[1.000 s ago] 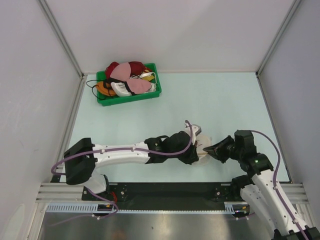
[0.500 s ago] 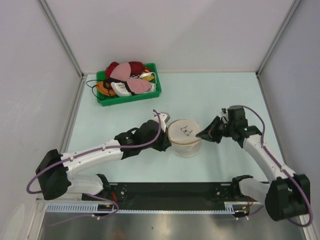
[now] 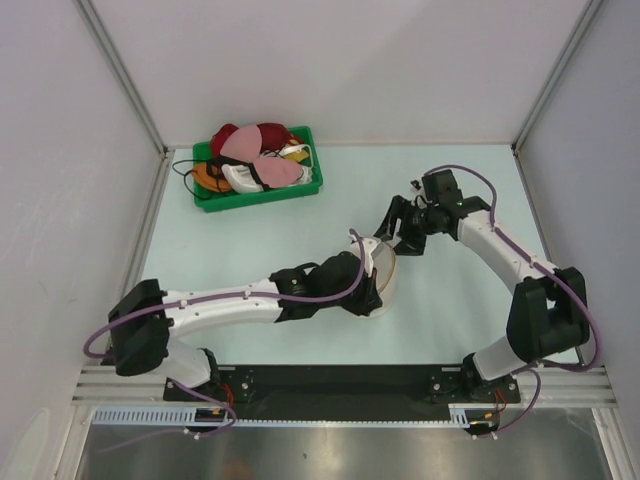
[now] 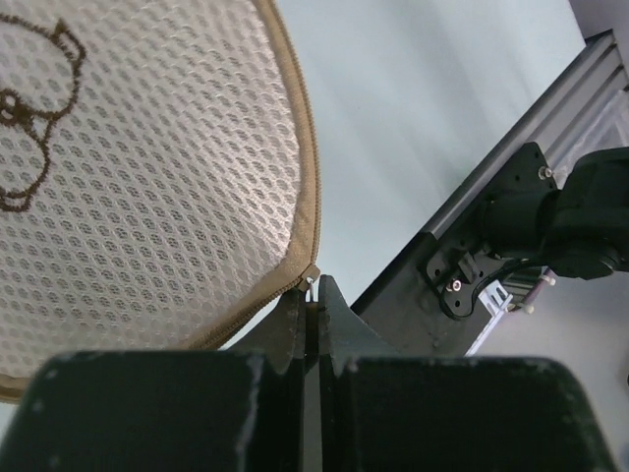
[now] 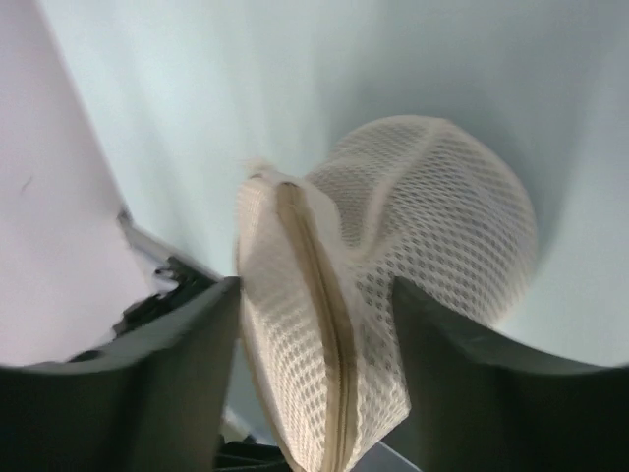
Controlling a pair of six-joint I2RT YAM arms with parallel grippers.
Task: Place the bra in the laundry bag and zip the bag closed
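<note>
Top external: right pincer (image 3: 391, 231) has just sprung open off the laundry bag (image 3: 388, 282), left pincer (image 4: 312, 294) clamps the zip pull (image 4: 311, 282), so zipping looks nearly finished.

Top view: cream-white round mesh laundry bag (image 3: 386, 272) mostly covered by the black wrist of the left arm (image 3: 335, 285); only its right rim shows. Contents not legible through the mesh in any view. Left wrist view: bag lid cut off at top and left edges, brown stitched figure (image 4: 25, 108) cut with it; small metal zip pull (image 4: 311, 284) largely buried between the closed left jaws. Right wrist view: blurred throughout; right jaws smeared, cut off at bottom edge; contact with bag undeterminable.
</note>
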